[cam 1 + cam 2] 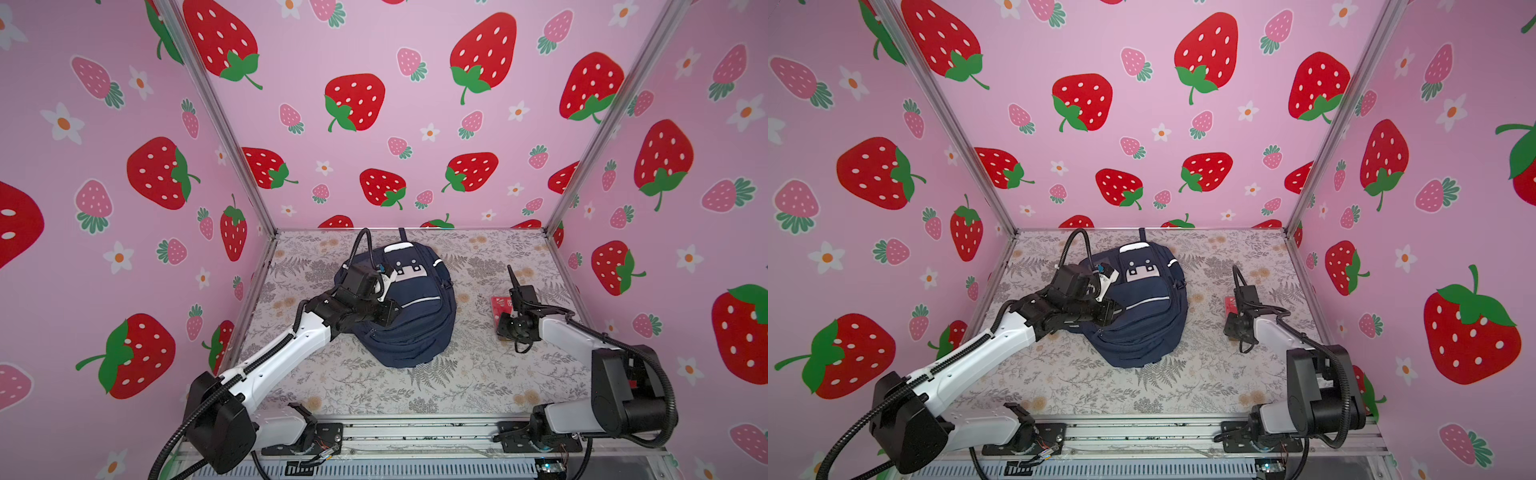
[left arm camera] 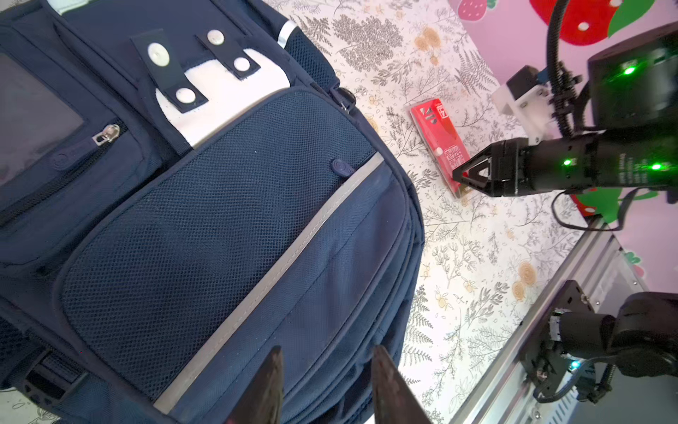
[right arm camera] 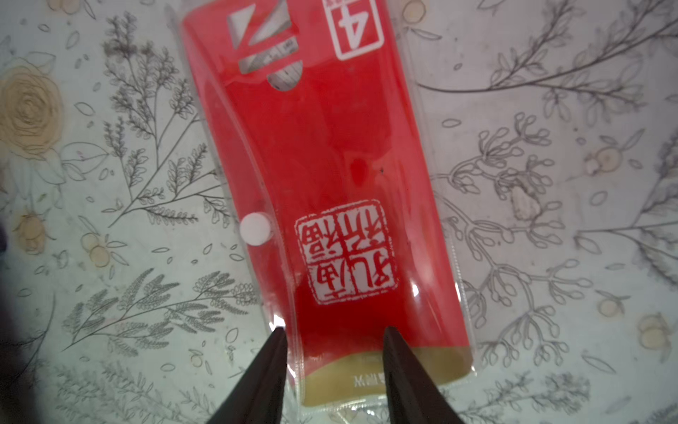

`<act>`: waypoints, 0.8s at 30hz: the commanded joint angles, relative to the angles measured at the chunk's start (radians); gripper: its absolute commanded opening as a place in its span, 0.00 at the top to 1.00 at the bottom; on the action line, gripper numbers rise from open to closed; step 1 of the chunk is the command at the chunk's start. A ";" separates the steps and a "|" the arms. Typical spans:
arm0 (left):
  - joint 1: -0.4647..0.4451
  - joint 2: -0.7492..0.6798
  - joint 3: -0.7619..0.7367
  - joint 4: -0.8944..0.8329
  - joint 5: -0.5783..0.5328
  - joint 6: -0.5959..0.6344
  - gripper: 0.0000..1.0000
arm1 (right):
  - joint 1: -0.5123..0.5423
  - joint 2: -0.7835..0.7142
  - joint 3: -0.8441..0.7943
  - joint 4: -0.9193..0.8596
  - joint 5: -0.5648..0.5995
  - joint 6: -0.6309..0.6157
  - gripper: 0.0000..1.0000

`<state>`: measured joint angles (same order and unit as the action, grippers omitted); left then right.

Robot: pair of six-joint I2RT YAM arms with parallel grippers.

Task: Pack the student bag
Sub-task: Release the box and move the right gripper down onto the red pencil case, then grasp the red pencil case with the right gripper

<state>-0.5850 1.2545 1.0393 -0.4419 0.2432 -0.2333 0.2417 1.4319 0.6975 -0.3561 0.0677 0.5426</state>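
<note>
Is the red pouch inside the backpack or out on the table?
Out: the red pouch lies flat on the table, apart from the backpack, beneath the right gripper.

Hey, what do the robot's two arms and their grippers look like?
The left arm and right arm have white shells, black joints and black ribbed cable hoses. The left gripper and right gripper each end in two dark, pointed fingers. Small green lights glow on the right arm's wrist.
</note>
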 commanded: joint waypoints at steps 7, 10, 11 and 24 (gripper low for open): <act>0.036 -0.186 -0.051 0.065 0.048 -0.135 0.59 | 0.122 0.088 0.102 -0.083 0.149 -0.041 0.54; 0.055 -0.206 -0.091 0.081 0.082 -0.193 0.62 | 0.123 0.134 0.114 -0.082 0.155 -0.040 0.59; 0.058 -0.208 -0.102 0.081 0.093 -0.209 0.63 | 0.123 0.146 0.115 -0.078 0.158 -0.036 0.60; 0.077 -0.237 -0.174 0.080 0.114 -0.277 0.65 | 0.149 0.115 0.114 -0.071 0.168 -0.053 0.94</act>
<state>-0.5163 1.0218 0.8726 -0.3721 0.3412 -0.4812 0.3771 1.5742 0.8055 -0.3836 0.2131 0.4992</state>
